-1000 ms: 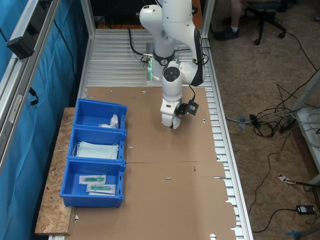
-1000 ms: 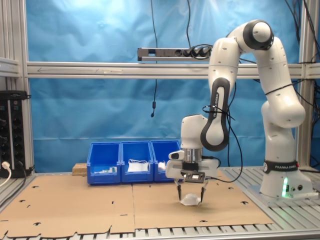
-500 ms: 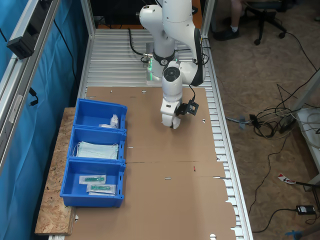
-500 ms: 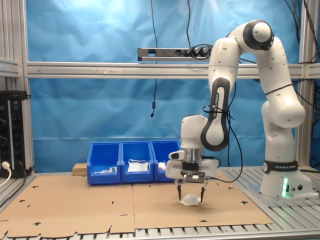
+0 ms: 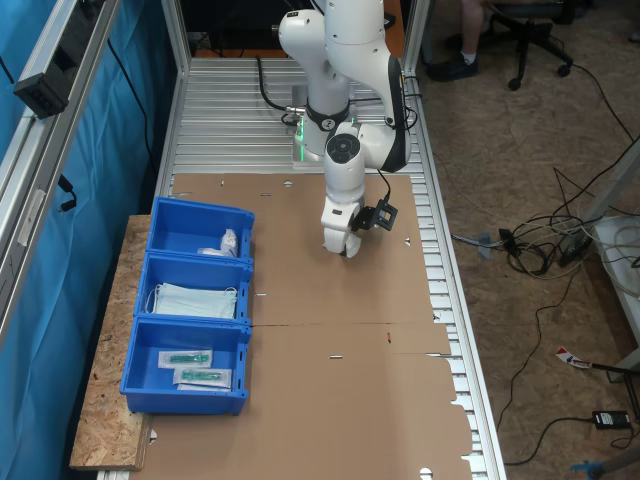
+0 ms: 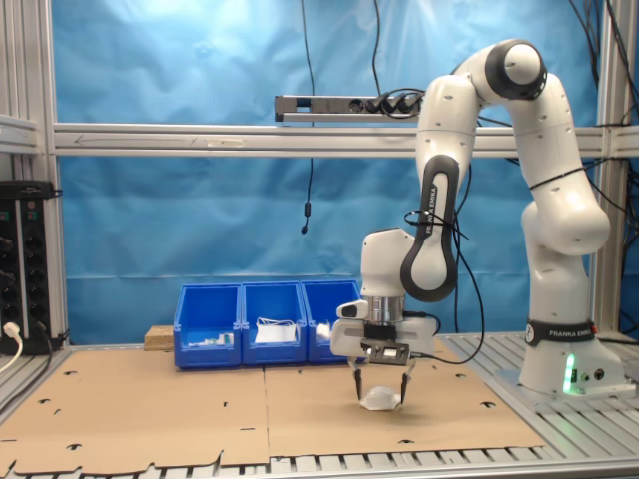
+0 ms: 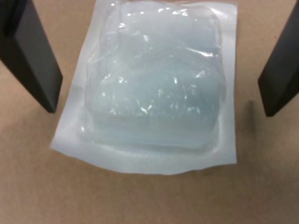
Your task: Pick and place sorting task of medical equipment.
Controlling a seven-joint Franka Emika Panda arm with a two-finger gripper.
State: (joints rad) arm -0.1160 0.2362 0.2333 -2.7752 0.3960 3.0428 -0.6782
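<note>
The hand (image 7: 154, 60) hangs spread wide over the white packet (image 7: 152, 84) lying on the desk (image 6: 200, 399) between its fingers (image 7: 32, 56), so closing and lifting looks next.

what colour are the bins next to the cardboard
Blue, all three bins, clearest in the first exterior view.

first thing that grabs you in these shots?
The white arm, bent down over the cardboard-covered table with its open gripper straddling a white packet; the fingers stand clear of it on both sides. Next, three blue bins at the first exterior view's left.
</note>
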